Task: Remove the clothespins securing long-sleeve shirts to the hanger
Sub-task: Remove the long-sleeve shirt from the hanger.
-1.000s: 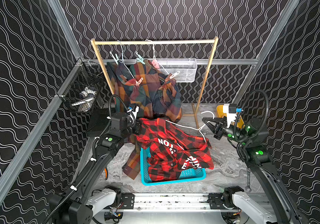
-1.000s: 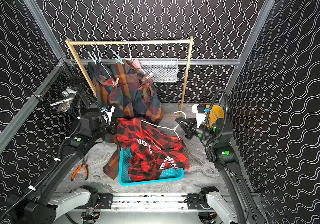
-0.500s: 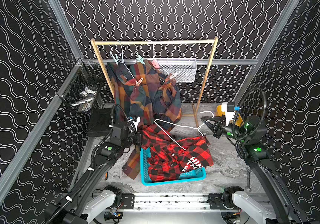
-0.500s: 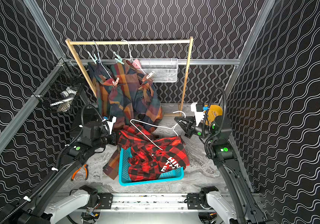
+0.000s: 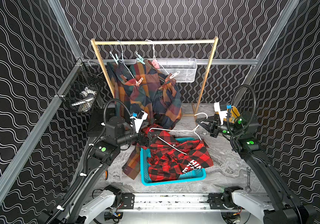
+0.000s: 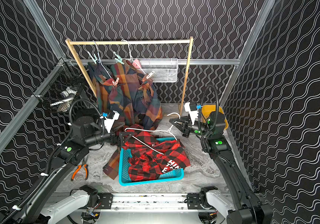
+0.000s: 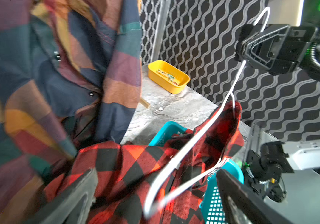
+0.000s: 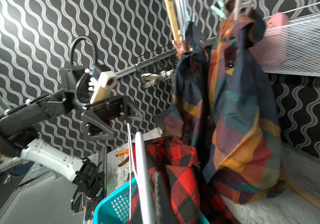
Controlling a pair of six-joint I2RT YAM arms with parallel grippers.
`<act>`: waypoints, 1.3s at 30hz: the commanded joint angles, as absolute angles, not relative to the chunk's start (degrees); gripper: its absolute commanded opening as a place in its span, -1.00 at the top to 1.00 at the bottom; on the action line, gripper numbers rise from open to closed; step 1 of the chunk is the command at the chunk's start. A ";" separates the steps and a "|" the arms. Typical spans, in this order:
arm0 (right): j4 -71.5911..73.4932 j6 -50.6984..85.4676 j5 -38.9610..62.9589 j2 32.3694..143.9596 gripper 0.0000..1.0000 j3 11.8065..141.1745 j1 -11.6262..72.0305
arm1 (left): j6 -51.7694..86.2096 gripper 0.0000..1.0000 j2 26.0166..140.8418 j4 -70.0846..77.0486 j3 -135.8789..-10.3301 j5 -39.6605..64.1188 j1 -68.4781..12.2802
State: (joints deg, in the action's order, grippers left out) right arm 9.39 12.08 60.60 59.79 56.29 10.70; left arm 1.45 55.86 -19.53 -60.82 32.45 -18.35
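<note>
The red-and-black check shirt [image 5: 174, 157] lies crumpled in the teal basket [image 5: 174, 179], mostly slid off a white wire hanger [image 5: 174, 131]. My right gripper [image 5: 199, 122] is shut on that hanger's neck, just below the hook. My left gripper [image 7: 155, 194] stands open at the hanger's other end, its fingers [image 7: 71, 195] wide apart over the red cloth. Two multicoloured check shirts [image 5: 147, 97] hang on the wooden rack [image 5: 155, 41]. Mint [image 5: 115, 57], pink [image 5: 155, 63] and cream [image 5: 173, 75] clothespins grip them.
A white mesh basket [image 5: 180, 69] hangs on the back rail and a black wire basket [image 5: 81, 93] on the left rail. A yellow tray [image 7: 167, 76] sits behind the right arm. Pliers [image 6: 79, 170] lie front left and a wrench [image 5: 248, 178] front right.
My left gripper has opened and let go of the red shirt, which has sagged off the hanger into the basket. The right gripper still holds the hanger.
</note>
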 commanded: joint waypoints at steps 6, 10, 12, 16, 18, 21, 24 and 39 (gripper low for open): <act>10.77 9.16 66.83 60.42 1.00 58.16 12.60 | -8.79 -0.75 61.30 -21.92 -66.14 45.50 -18.21; 13.66 10.90 67.89 61.59 1.00 58.70 12.89 | -11.79 -0.60 63.60 -25.37 -67.84 52.82 -18.31; 14.73 11.52 68.53 62.55 1.00 59.21 13.07 | -13.48 -0.57 64.38 -27.27 -68.29 55.76 -18.37; 14.95 11.19 68.69 64.00 1.00 60.29 13.84 | -15.27 -0.57 65.50 -29.89 -69.65 58.61 -18.45; 15.02 11.07 68.56 64.60 1.00 60.88 14.23 | -15.83 -0.55 65.87 -30.39 -69.79 58.87 -18.69; 15.03 10.99 68.17 65.42 1.00 61.57 14.76 | -16.17 -0.52 66.21 -30.28 -69.51 59.70 -19.24; 15.12 11.12 67.33 66.44 1.00 62.00 15.25 | -17.42 -0.44 67.57 -32.30 -70.54 60.57 -19.91; 5.78 4.04 63.54 70.10 1.00 67.15 19.43 | -20.87 -0.51 69.05 -37.83 -73.54 53.28 -23.28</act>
State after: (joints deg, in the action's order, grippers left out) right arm 8.56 7.94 64.84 69.91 65.41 18.41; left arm -18.22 68.75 -35.90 -72.84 55.81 -22.83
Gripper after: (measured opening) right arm 0.059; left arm 0.763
